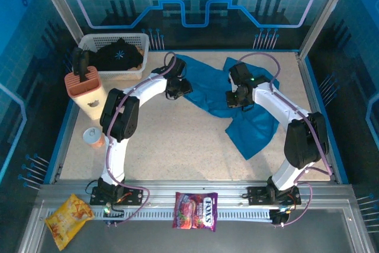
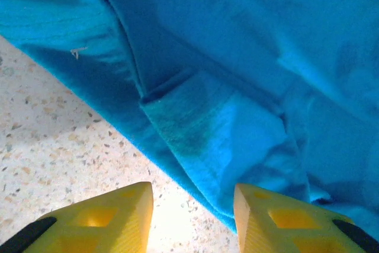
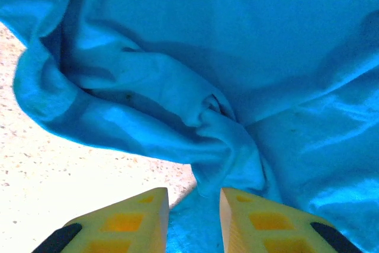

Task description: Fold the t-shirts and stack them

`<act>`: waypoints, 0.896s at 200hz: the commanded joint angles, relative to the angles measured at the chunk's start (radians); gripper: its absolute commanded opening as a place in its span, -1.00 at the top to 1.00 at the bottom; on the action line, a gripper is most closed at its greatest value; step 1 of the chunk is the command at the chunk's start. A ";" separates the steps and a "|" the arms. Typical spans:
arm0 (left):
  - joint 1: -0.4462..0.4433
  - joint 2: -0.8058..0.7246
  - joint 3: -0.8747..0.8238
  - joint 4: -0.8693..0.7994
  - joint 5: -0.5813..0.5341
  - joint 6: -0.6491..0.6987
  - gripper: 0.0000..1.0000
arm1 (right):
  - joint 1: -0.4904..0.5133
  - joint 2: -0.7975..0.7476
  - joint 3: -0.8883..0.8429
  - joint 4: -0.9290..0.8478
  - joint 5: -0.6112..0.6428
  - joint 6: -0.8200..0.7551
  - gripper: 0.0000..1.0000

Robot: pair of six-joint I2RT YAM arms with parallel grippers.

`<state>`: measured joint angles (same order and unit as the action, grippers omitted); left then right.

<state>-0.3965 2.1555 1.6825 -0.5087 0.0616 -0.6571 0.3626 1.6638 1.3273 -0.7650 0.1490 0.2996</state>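
Two pincers are held over the teal-blue t-shirt [image 1: 251, 119] right now, one at each side of it. The shirt lies rumpled and spread across the far middle and right of the speckled tabletop [image 1: 177, 146], one long flap trailing toward the near right.

Over on the left, the left pincer [image 1: 179, 89] sits at the shirt's left edge. From its wrist view the left pincer [image 2: 192, 197] has its yellow jaws well apart, with bare tabletop showing in the gap. A folded hem of the teal-blue t-shirt [image 2: 237, 57] runs up against the right-hand finger [image 2: 266, 217], and nothing is clamped.

Now the right side: the right pincer [image 1: 234, 99] hovers above the middle of the cloth. Its wrist view shows the right pincer [image 3: 193, 197] with jaws partly apart and a bunched ridge of the teal-blue t-shirt [image 3: 237, 39] running into the gap. Whether they actually pinch it, I cannot tell.

Back left, the black t-shirt [image 1: 118, 55], pale starburst print up, lies heaped in the white basket [image 1: 144, 41].
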 commanded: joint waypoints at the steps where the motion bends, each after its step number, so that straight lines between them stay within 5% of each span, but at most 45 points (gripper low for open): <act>1: 0.007 0.040 0.033 0.010 0.011 -0.024 0.16 | -0.010 -0.032 -0.005 0.016 -0.015 0.015 0.39; 179: 0.031 0.103 0.088 0.030 -0.015 -0.029 0.39 | -0.010 -0.059 0.007 -0.002 -0.012 0.012 0.52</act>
<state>-0.3748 2.2375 1.7386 -0.4770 0.0589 -0.6823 0.3626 1.6417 1.3273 -0.7547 0.1459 0.3000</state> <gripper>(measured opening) 0.316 0.246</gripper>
